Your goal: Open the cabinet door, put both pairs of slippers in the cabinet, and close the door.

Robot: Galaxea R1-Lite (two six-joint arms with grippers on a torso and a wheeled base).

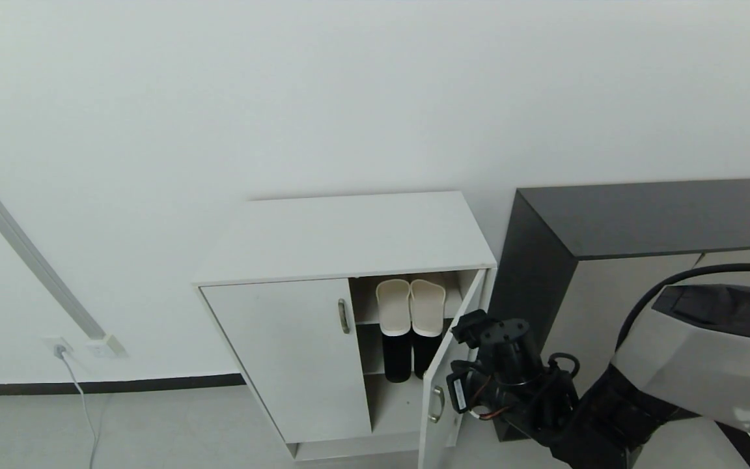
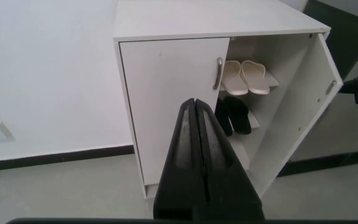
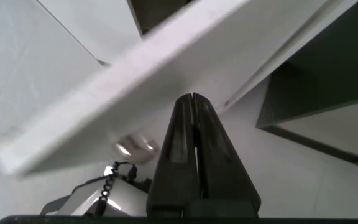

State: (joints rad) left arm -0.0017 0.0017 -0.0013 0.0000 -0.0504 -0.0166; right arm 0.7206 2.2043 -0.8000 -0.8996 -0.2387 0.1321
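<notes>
white slippers and black slippers are in the cabinet, so we've just the open door at 5 o'clock to close. left gripper and right gripper both pinched shut, empty.

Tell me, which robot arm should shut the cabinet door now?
Right, probably: the right gripper sits by the outer face of the open door, ready to push, while the left gripper hangs farther back facing the cabinet.

dark sideboard against wall; grey cable plugged into wall socket; black skirting below
</notes>
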